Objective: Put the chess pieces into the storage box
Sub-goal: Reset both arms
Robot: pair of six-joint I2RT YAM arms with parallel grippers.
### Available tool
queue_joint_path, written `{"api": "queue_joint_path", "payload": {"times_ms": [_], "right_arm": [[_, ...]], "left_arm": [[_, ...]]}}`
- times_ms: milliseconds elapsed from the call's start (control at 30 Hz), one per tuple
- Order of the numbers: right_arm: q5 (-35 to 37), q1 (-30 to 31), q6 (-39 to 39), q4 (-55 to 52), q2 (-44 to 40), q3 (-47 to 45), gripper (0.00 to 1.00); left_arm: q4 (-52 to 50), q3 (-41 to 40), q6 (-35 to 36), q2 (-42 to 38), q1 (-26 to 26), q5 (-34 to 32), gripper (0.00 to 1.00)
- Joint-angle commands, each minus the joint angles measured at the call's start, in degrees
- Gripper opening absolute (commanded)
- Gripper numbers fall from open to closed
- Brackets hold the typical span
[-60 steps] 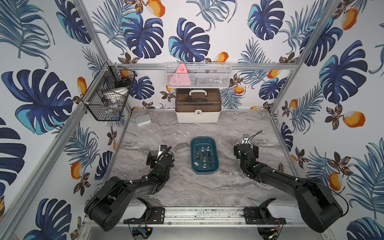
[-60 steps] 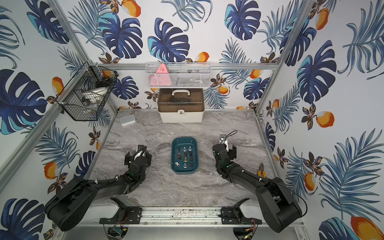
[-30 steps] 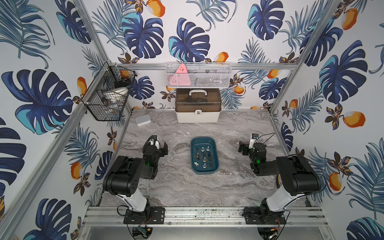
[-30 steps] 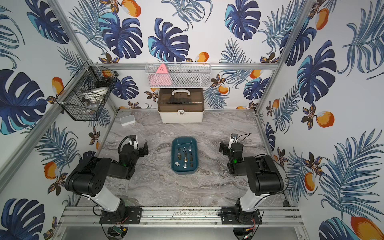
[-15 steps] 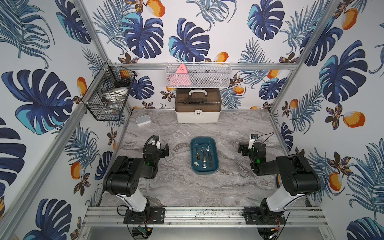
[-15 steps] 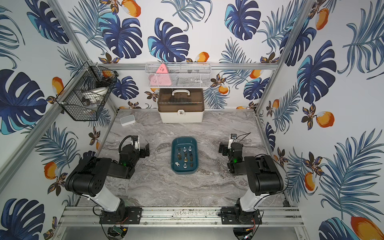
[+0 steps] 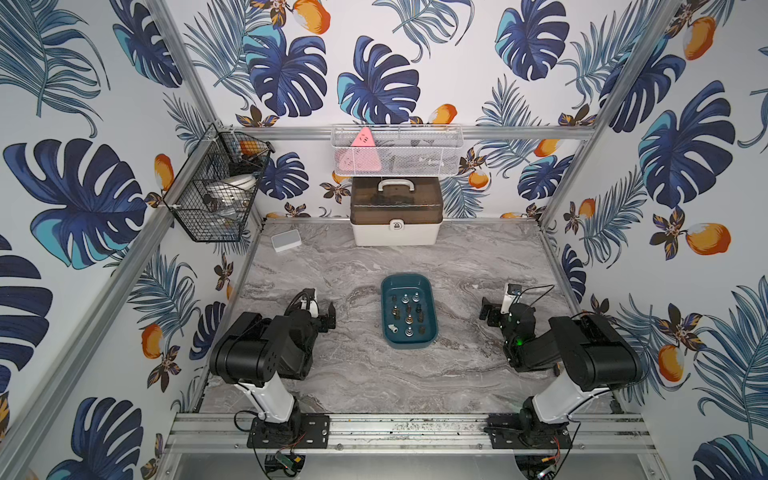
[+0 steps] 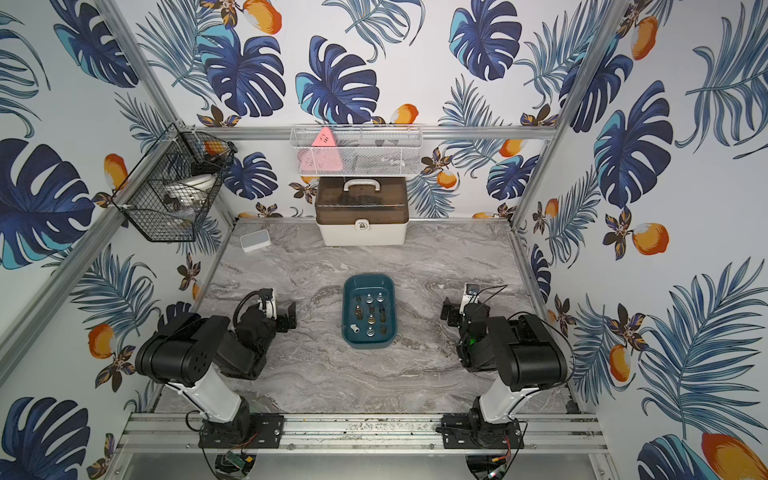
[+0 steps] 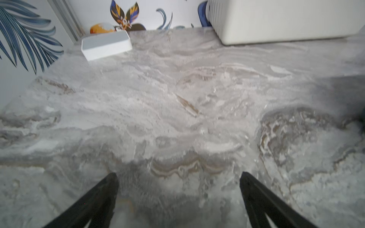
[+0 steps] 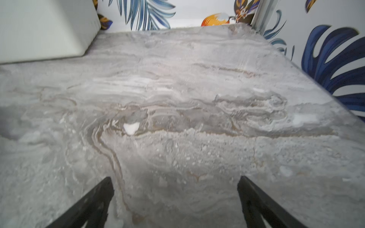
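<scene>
The storage box [image 7: 408, 277] [image 8: 368, 277] is a dark teal tray in the middle of the marble table. Several chess pieces [image 7: 409, 318] [image 8: 371, 319], silver, brass and dark, stand inside it, and a whitish one lies near its front left corner. In both top views no piece shows on the table outside it. My left gripper [image 7: 316, 306] [image 8: 272, 308] hovers low to the box's left, open and empty [image 9: 178, 177]. My right gripper [image 7: 506, 305] [image 8: 467, 307] sits to the box's right, also open with only bare marble between its fingers [image 10: 174, 180]. Both arms are bent.
A white case with a brown lid [image 7: 395, 212] [image 9: 286, 19] [image 10: 45, 29] stands against the back wall. A small white-grey flat box [image 7: 286, 240] [image 9: 106, 44] lies at the back left. A black wire basket [image 7: 216, 195] and a white mesh shelf [image 7: 395, 149] hang on the walls.
Two seconds ago both arms reached forward beside the box; their elbows have since come inward and forward, and the grippers are lower. Over the last half second the grippers draw back a little toward me. Both grippers stay open.
</scene>
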Motion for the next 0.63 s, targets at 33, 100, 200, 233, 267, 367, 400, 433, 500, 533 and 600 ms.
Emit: {"api": "queue_joint_path", "payload": {"times_ms": [33, 100, 200, 233, 267, 367, 400, 433, 500, 533, 600], "right_arm": [[-0.3, 0.3, -0.5, -7.2, 0.8, 6.7, 1.0], [-0.7, 0.4, -0.1, -9.4, 0.1, 7.0, 1.0], [-0.4, 0.5, -0.5, -8.4, 0.5, 7.1, 1.0], [-0.3, 0.5, -0.3, -9.4, 0.3, 7.3, 1.0], [-0.4, 0.5, -0.4, -8.7, 0.5, 7.2, 1.0], [-0.4, 0.5, -0.4, -8.6, 0.6, 7.1, 1.0], [-0.4, 0.5, -0.5, -8.4, 0.6, 7.2, 1.0], [-0.3, 0.5, -0.6, -7.4, 0.9, 7.0, 1.0], [-0.3, 0.5, -0.5, -8.1, 0.8, 7.1, 1.0], [-0.4, 0.5, -0.6, -7.8, 0.8, 7.1, 1.0], [-0.4, 0.5, -0.5, -7.9, 0.8, 7.1, 1.0]], "left_arm": [[-10.1, 8.0, -0.2, -1.1, -0.2, -0.2, 0.99], [-6.9, 6.1, 0.5, -1.2, -0.2, 2.0, 0.99], [-11.7, 8.5, 0.2, -1.0, -0.2, 1.6, 0.99], [-11.0, 8.1, 0.2, -1.2, -0.2, 1.3, 0.99], [-9.9, 7.9, 0.3, -1.0, -0.2, 1.5, 0.99], [-11.2, 8.5, 0.2, -0.8, -0.1, 2.4, 0.99], [-11.6, 8.6, 0.0, -1.0, 0.1, 2.9, 0.99], [-11.1, 8.5, 0.2, -0.8, 0.1, 2.5, 0.99], [-11.1, 8.4, 0.2, -0.9, 0.1, 2.6, 0.99], [-11.0, 8.3, 0.2, -1.0, 0.1, 2.7, 0.99], [-10.5, 8.1, 0.0, -1.1, 0.1, 2.0, 0.99]]}}
